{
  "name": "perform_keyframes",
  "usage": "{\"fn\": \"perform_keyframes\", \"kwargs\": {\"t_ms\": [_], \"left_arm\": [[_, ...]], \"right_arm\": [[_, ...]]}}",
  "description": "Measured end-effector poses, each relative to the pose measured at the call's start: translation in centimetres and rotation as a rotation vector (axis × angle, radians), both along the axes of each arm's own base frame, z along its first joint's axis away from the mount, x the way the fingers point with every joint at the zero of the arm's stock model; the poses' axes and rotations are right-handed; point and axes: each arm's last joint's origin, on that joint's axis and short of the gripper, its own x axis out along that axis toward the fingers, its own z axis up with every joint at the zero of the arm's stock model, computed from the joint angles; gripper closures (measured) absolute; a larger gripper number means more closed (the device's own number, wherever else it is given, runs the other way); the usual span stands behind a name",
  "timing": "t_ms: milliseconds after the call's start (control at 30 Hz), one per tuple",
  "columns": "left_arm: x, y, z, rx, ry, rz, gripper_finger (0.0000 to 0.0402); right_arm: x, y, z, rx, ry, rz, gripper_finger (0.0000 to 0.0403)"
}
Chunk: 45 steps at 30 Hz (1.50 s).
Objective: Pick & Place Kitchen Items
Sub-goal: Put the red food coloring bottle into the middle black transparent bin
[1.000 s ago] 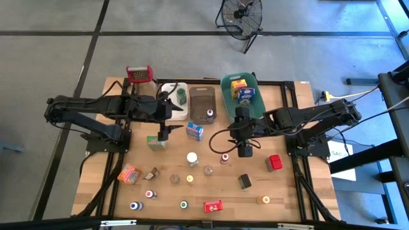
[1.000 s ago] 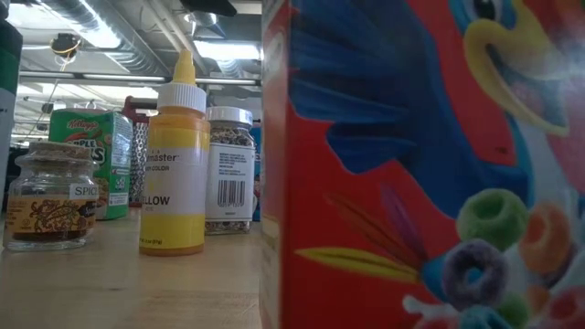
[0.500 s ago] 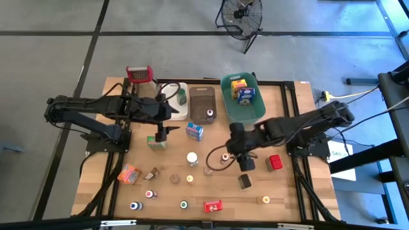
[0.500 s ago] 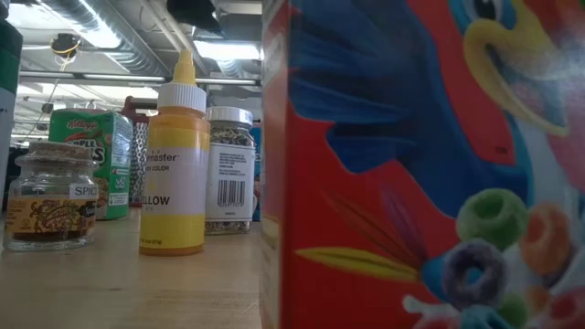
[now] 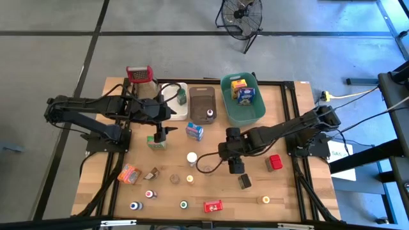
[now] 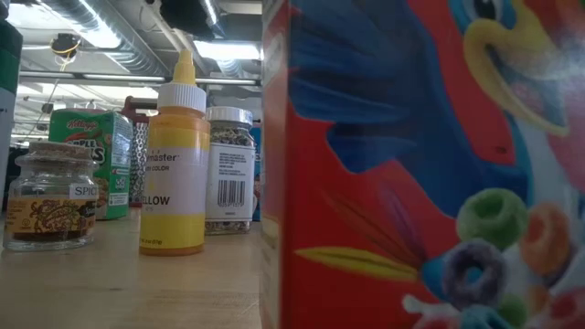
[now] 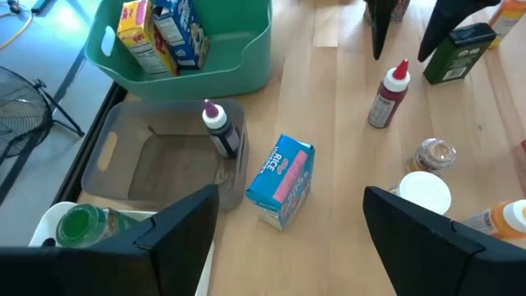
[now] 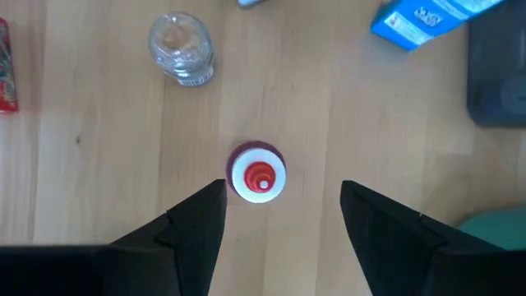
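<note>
My right gripper (image 8: 283,191) hangs straight over the red-capped bottle (image 8: 259,176). The fingers are spread and empty, one on each side of the cap and clear of it. Nothing is grasped yet. I judge this to be the line-up before the drop, so the bottle is the next pick.

Just beyond those fingers stands a clear jar (image 8: 182,49), and farther off to the other side lies the blue box (image 8: 427,20). Both are loose on the table (image 8: 99,123).

My left gripper (image 5: 160,135) waits above the green box (image 5: 156,143), released wide, holding nothing. The same blue box lies just ahead of its fingers.

Beyond that sit the bins, and here is the score. The brown bin (image 7: 107,156) holds one dark bottle (image 7: 220,131). The white bin (image 7: 54,220) beside it holds a green-capped jar (image 7: 82,224). Farthest out, the teal bin (image 7: 107,37) has two small boxes (image 7: 156,33) standing in it. That makes four things put away, as far as I can see.

Still left on the wood are well over a dozen. Besides the four near my fingers there is a white-capped jar (image 5: 192,158), a black box (image 5: 245,181), a red piece (image 5: 275,161), an orange packet (image 5: 130,172), a red box (image 5: 213,206), and a scatter of little bottles along the near edge. By my reckoning that is early days, with most of the sorting ahead.
</note>
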Motion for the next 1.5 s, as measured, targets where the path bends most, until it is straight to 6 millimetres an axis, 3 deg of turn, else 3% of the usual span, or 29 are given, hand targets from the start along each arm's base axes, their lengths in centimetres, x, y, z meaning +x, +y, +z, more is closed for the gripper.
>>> {"fn": "perform_keyframes", "kwargs": {"t_ms": [200, 500, 667, 1100, 1500], "left_arm": [[0.0, 0.0, 0.0, 0.000, 0.001, 0.000, 0.0103], [0.0, 0.0, 0.0, 0.000, 0.005, 0.001, 0.0103], [0.0, 0.0, 0.0, 0.000, 0.004, 0.000, 0.0103], [0.0, 0.0, 0.0, 0.000, 0.004, 0.000, 0.0103], [0.0, 0.0, 0.0, 0.000, 0.004, 0.001, 0.0103]], "right_arm": [[0.4, -0.4, -0.6, 0.080, 0.013, 0.004, 0.0162], [0.1, -1.5, -3.5, 0.095, 0.025, -0.004, 0.0162], [0.5, -1.5, -4.2, 0.153, -0.026, 0.065, 0.0162], [0.4, -2.8, -5.6, 0.206, -0.034, 0.055, 0.0163], [0.5, -2.9, -5.6, 0.203, -0.038, 0.080, 0.0228]]}}
